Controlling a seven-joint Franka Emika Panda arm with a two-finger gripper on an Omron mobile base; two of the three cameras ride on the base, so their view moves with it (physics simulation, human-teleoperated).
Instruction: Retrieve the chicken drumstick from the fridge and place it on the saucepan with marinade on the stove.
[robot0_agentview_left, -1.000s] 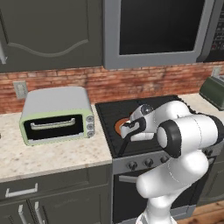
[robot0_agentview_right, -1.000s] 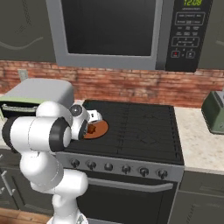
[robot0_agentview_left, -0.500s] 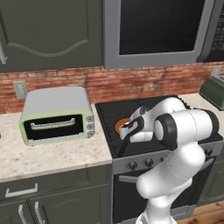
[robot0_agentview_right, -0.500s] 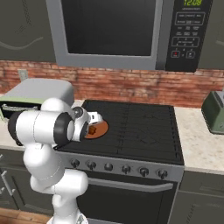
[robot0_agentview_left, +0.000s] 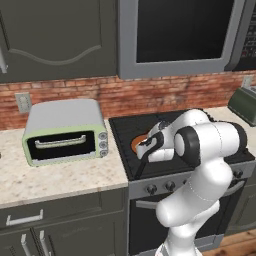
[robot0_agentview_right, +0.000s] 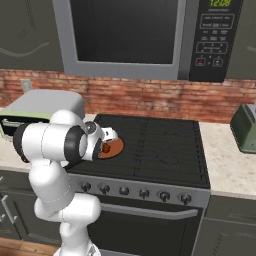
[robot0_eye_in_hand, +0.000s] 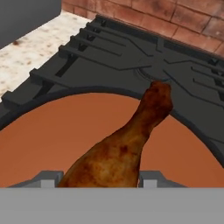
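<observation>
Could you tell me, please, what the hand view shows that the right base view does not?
Hand view alone: the chicken drumstick close up between the pincer tips, narrow end reaching past the saucepan with marinade rim.

Right base view alone: the microwave, the toaster oven's front, the stove knobs and a green toaster.

Both: drumstick, orange marinade, dark grates, brick wall.

One stove (robot0_agentview_right: 165, 145) carries one pan (robot0_agentview_right: 114, 149) at its front left corner, with one drumstick (robot0_eye_in_hand: 124, 148) in it. On the surface (robot0_agentview_left: 60, 175) stands one toaster oven (robot0_agentview_left: 66, 131), and at its far right edge one toaster (robot0_agentview_right: 246, 127). One microwave (robot0_agentview_right: 125, 35) hangs above, and six knobs (robot0_agentview_right: 124, 190) line the stove's front.
</observation>
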